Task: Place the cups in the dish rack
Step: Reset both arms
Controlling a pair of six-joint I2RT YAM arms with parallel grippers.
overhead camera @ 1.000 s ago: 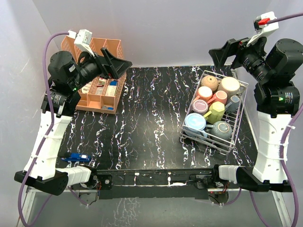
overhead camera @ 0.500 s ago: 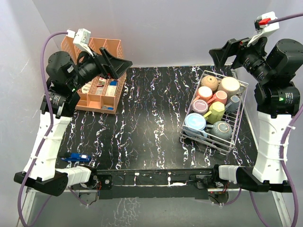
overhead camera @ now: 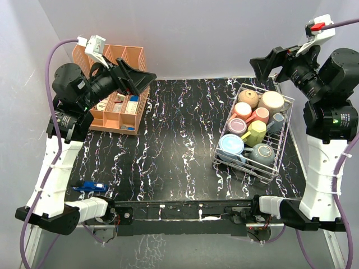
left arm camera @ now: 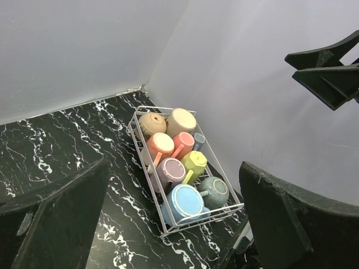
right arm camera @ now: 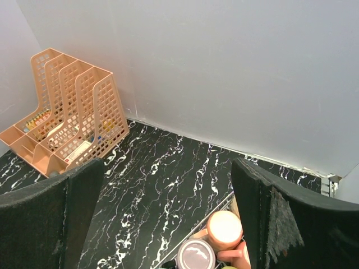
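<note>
Nine cups, seemingly, fill the dish rack; left pincer, right pincer both spread wide.

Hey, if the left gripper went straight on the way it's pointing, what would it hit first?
Probably the mauve cup in the dish rack across the table. Nothing shows in between, though depth is unclear.

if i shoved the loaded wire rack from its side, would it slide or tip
Probably slides rather than tips: the dish rack is low and wide, flat on the table. Likely heavy, packed with cups. They lie loose, so may clink and shift.
</note>
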